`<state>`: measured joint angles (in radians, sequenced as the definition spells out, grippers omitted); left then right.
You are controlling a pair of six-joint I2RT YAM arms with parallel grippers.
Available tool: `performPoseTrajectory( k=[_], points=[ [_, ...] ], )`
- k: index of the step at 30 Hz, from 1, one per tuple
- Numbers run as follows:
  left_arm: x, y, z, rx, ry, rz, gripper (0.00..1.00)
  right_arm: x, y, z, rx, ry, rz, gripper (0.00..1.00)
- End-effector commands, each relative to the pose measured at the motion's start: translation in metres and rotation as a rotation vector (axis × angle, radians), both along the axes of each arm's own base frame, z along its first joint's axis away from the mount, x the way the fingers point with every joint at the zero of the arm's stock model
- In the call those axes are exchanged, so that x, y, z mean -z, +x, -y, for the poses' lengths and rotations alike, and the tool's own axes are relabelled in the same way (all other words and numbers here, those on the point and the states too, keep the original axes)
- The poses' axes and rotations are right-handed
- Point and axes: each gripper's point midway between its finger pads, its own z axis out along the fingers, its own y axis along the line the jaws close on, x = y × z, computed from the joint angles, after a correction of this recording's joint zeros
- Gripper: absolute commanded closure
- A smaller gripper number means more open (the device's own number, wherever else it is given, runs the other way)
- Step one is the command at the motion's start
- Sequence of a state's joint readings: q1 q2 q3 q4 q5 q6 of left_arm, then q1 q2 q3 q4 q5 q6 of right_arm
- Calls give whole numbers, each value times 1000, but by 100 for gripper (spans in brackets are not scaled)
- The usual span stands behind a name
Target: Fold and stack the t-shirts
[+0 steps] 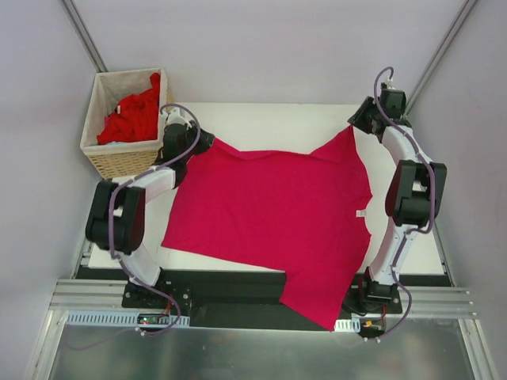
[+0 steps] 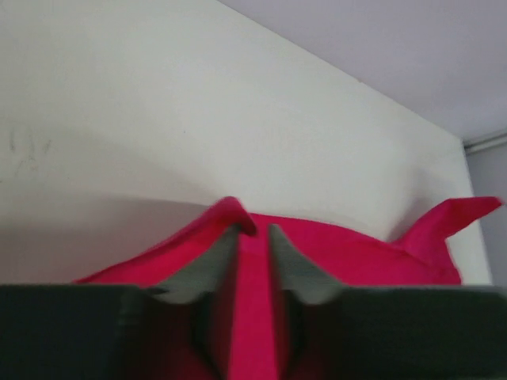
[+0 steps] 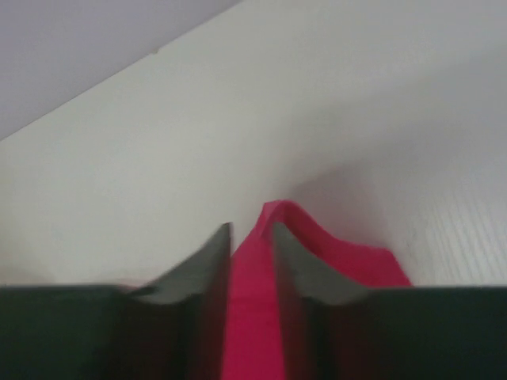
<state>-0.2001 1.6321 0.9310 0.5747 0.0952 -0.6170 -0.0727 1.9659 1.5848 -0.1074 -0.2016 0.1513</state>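
Note:
A magenta-crimson t-shirt (image 1: pixel 269 206) lies spread flat across the white table (image 1: pixel 261 119), with a small white label (image 1: pixel 360 213) near its right side. One end hangs over the table's near edge. My left gripper (image 1: pixel 207 142) sits at the shirt's far left corner. In the left wrist view the gripper (image 2: pixel 253 229) is letting go of a fold of the t-shirt (image 2: pixel 356 261) between its fingers. My right gripper (image 1: pixel 352 127) is letting go of the far right corner, raised to a point. In the right wrist view the gripper (image 3: pixel 252 227) is opening on the t-shirt (image 3: pixel 348 261). Brighter red t-shirts (image 1: pixel 135 115) fill the basket.
A woven wicker basket (image 1: pixel 99 103) with a white liner stands off the table's far left corner, close behind my left arm. Grey walls close in on both sides. A metal rail (image 1: pixel 253 305) runs along the near edge by the arm bases.

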Motion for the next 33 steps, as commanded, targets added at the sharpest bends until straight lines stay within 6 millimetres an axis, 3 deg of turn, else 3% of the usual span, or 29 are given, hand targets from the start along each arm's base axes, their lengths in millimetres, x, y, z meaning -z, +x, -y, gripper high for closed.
performPoseTrajectory(
  k=[1,2,3,4,5,7,8,9,10,11,12,13,14,15,17,18,19,20,21,23,24,29,33],
  points=[
    [-53,59,-10,-76,-138,157,38,-87,60,-2,5,-23,227,30],
    [-39,69,-10,-81,-162,122,11,-79,63,-4,3,-36,214,9],
    [-38,76,-15,-94,-169,116,1,-82,66,-2,23,-58,221,1],
    [-52,87,-15,-94,-177,141,1,-88,66,-4,24,-70,234,0],
    [-46,93,-17,-93,-164,132,1,-97,64,-8,13,-87,252,3],
    [-63,102,-22,-96,-155,163,1,-107,62,-10,7,-98,274,3],
    [-70,102,-23,-96,-151,174,1,-108,58,-13,3,-100,274,3],
    [-79,101,-25,-98,-152,191,1,-126,52,-16,-3,-98,311,3],
    [-85,99,-27,-100,-153,202,1,-131,46,-18,-8,-96,319,3],
    [-102,92,-28,-97,-158,230,1,-130,40,-22,-17,-94,312,3],
    [-110,86,-28,-96,-160,241,1,-147,28,-25,-25,-85,336,3],
    [-123,74,-28,-88,-172,260,1,-151,20,-36,-47,-78,340,3],
    [-128,67,-28,-84,-180,262,1,-142,10,-40,-53,-75,314,3],
    [-127,59,-26,-76,-186,241,1,-159,-8,-46,-63,-76,325,3],
    [-132,38,-21,-40,-214,201,1,-154,-34,-61,-87,-82,271,3],
    [-112,26,-19,-33,-216,102,1,-156,-50,-65,-94,-91,255,3],
    [-116,14,-17,-20,-225,81,1,-154,-63,-76,-115,-101,234,3],
    [-106,3,-13,1,-228,28,1,-137,-78,-75,-110,-124,156,3],
    [-76,-12,-13,-7,-222,-85,1,-125,-89,-78,-118,-130,106,3],
    [-63,-36,-13,8,-212,-155,1,-105,-111,-83,-136,-150,20,3],
    [-40,-51,-14,7,-204,-219,1,-94,-117,-82,-135,-160,-13,3],
    [5,-101,-21,34,-90,-396,1,-36,-154,-48,-72,-315,-240,3],
    [27,-118,-27,50,-9,-505,1,-19,-159,-23,-21,-446,-342,3]
  ],
)
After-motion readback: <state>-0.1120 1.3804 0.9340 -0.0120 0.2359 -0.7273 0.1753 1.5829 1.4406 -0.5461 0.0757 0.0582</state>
